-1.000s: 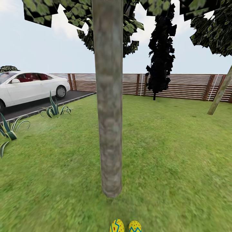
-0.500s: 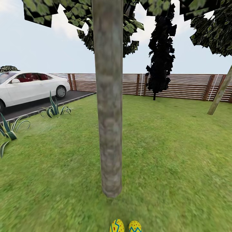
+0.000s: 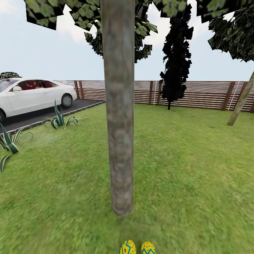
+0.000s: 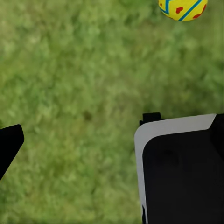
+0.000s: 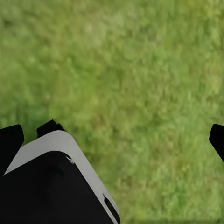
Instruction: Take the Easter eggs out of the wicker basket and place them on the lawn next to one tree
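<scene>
Nothing changes across the head view: the framing matches the earlier pictures, so the camera does not shift either. The two Easter eggs lie at the same spot on the lawn just in front of the tree (side by side, cut by the picture's edge), with no visible displacement between the earlier moments and now.

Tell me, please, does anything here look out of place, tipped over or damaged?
Nothing stands out. Two Easter eggs stand upright on the lawn at the foot of the tree, intact.
</scene>
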You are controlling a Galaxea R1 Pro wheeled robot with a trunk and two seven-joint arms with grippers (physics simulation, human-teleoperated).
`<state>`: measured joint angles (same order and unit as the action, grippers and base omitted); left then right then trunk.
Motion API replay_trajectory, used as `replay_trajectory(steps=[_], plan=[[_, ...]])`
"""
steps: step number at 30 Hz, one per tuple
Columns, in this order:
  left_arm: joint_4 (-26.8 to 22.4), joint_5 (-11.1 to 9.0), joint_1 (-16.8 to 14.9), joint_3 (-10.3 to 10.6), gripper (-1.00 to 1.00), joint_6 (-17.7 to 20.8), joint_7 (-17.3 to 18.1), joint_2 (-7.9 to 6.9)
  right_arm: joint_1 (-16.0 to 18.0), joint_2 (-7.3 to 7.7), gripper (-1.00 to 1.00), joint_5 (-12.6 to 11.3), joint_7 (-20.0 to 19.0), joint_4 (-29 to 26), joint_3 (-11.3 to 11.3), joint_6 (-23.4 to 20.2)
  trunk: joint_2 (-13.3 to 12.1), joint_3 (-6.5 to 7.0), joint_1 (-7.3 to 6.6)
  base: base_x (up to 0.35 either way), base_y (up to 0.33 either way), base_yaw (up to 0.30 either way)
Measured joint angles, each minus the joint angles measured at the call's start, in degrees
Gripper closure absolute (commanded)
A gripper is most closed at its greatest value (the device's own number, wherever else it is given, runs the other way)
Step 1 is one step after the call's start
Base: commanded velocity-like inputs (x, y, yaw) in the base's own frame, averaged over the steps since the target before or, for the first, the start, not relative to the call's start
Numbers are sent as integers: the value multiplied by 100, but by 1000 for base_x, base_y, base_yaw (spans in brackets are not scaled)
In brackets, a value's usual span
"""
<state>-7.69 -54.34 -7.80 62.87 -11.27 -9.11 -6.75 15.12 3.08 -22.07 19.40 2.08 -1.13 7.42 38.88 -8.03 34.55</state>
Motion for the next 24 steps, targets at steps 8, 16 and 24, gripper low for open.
replay_trajectory(steps=[8,16,24], plan=[[-7,2,0,-1,-100,0,0,47,-1,0,-100,-2,0,0,0,0,0,0,0,0,0,0],[0,1,0,0,-100,0,0,11,-1,0,-100,-3,0,0,0,0,0,0,0,0,0,0],[-4,1,0,9,-100,0,1,41,-1,0,-100,-1,0,0,0,0,0,0,0,0,0,0]])
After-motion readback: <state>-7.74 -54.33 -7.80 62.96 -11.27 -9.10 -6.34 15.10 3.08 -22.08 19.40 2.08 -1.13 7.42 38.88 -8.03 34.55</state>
